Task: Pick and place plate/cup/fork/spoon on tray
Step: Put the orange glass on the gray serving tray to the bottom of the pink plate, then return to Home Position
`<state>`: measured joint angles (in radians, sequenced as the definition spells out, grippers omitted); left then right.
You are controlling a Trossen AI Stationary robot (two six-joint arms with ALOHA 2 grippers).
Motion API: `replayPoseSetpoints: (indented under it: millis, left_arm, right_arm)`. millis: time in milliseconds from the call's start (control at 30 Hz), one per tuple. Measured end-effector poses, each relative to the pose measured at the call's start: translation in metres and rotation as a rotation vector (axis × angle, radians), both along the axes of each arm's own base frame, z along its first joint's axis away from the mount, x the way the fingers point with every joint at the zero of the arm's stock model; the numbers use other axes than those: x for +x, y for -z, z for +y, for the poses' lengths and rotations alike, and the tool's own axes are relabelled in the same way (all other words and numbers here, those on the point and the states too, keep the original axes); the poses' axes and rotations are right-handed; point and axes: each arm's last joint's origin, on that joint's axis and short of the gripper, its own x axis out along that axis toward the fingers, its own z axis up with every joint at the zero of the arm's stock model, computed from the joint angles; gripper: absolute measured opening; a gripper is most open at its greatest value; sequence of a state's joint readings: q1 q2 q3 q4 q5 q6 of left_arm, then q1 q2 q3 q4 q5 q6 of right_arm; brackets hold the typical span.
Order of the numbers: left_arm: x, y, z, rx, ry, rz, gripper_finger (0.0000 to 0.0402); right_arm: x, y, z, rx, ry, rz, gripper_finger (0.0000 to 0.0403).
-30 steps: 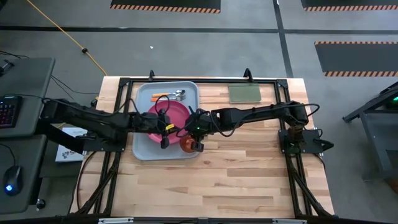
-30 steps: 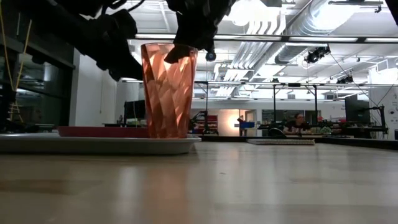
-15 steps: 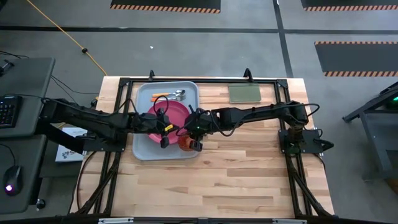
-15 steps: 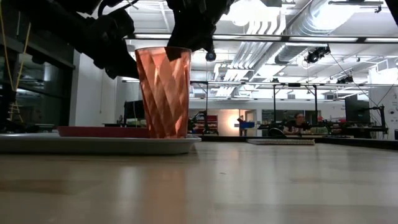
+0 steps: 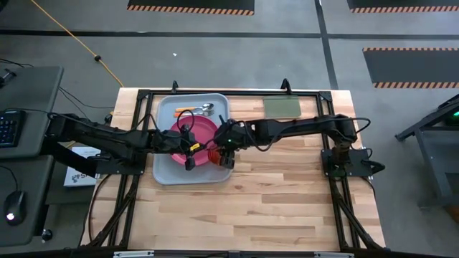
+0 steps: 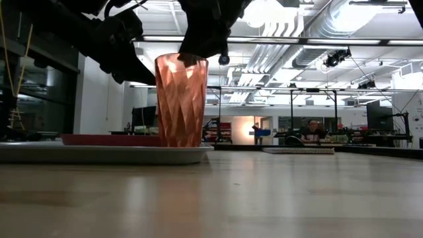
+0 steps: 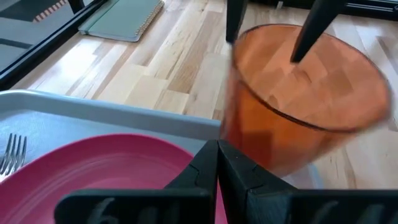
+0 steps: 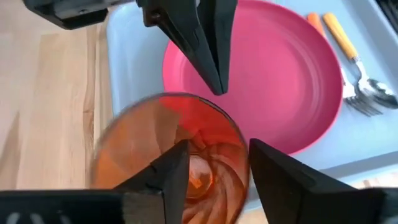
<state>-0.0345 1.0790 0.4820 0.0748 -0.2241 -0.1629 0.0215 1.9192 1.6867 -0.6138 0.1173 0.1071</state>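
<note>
The red-orange cup [image 5: 213,155] is upright at the near right corner of the blue-grey tray [image 5: 166,172], with my right gripper [image 8: 214,155] open at its rim. The tray's rim hides its base in the low view [image 6: 180,99]. The pink plate [image 5: 204,129] lies flat on the tray. The red-handled fork [image 8: 364,106] and the orange-handled spoon [image 8: 382,93] lie side by side along the tray's far edge. My left gripper [image 7: 217,149] is shut and empty above the plate's near side, just left of the cup. My right gripper straddles the cup's rim wall [image 8: 244,149] with one finger [image 8: 171,171] inside the cup and one finger [image 8: 273,171] outside. The fingers come from above, pointing down. The cup stands upright below them; I cannot tell whether its base rests on the tray.
A flat green rectangle [image 5: 282,107] lies at the table's far right. Bare wooden table [image 5: 287,193] spreads to the right of the tray and toward the near edge. A person sits in the room far behind the table [image 6: 317,129].
My right gripper has opened, and the cup has shifted slightly toward the table's far edge, still at the tray's near right corner. The cup tipped a little on the way and stands upright now.
</note>
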Motion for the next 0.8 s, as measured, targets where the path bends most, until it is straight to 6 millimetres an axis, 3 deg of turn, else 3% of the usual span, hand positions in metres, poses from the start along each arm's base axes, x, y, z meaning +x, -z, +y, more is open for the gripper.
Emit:
replayPoseSetpoints:
  millis: [533, 800]
  left_arm:
    - [-0.001, 0.001, 0.002, 0.027, -0.047, 0.010, 0.0000]
    - [-0.007, 0.002, 0.011, 0.079, -0.117, 0.069, 0.0000]
  right_arm:
    - [-0.033, -0.036, -0.002, -0.064, -0.055, 0.034, 0.0163]
    - [-0.051, -0.027, -0.005, -0.084, -0.039, 0.244, 0.0162]
